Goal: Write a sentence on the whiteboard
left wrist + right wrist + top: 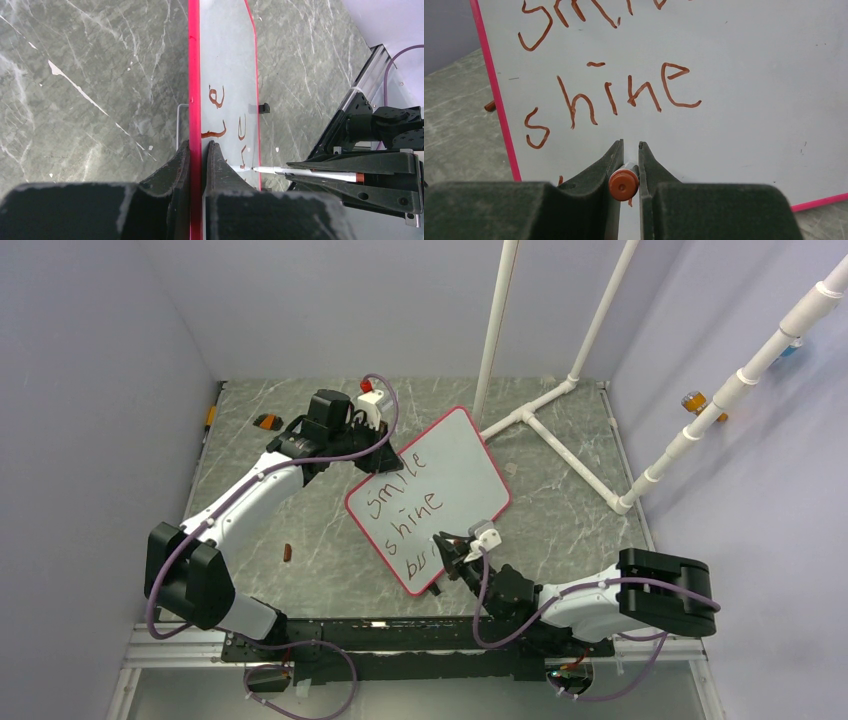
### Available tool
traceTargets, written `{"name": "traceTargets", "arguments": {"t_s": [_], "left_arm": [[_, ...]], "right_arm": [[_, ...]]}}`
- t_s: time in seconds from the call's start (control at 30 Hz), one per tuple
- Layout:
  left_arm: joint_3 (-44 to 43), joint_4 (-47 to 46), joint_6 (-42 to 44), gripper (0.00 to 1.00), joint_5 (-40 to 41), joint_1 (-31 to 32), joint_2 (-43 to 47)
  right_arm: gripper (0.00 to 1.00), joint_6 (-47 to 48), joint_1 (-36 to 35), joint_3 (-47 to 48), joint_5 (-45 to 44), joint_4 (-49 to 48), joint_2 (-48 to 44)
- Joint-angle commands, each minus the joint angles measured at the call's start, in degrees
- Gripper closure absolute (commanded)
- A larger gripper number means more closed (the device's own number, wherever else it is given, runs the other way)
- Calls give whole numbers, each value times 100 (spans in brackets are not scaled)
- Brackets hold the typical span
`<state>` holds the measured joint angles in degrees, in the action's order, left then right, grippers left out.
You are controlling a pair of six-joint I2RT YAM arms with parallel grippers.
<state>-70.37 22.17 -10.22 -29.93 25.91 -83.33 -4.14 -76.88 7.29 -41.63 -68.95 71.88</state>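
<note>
The whiteboard [455, 475] with a red-pink rim stands tilted at the table's middle. My left gripper [385, 452] is shut on its upper left edge; the left wrist view shows the rim [194, 75] clamped between my jaws. The sentence [402, 502] reads "smile", "shine" and a scrawled third word beginning "bu". My right gripper [447, 552] is shut on a white marker [310, 173] with a brown end [623, 184]. The marker's tip touches the board's lower part beside the third word. "Shine" [614, 102] fills the right wrist view.
A white pipe frame [560, 410] stands behind and right of the board. A small brown marker cap [288, 553] lies on the marble table [280, 510] at the left. An orange and black object [267, 421] lies at the far left.
</note>
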Motion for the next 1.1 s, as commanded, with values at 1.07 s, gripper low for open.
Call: {"name": "traceTargets", "arguments": {"t_s": [1.07], "left_arm": [[234,33,402,100,1426,-218,611]], "right_arm": [[100,-2887,1282,618,616,2842,-1538]]}}
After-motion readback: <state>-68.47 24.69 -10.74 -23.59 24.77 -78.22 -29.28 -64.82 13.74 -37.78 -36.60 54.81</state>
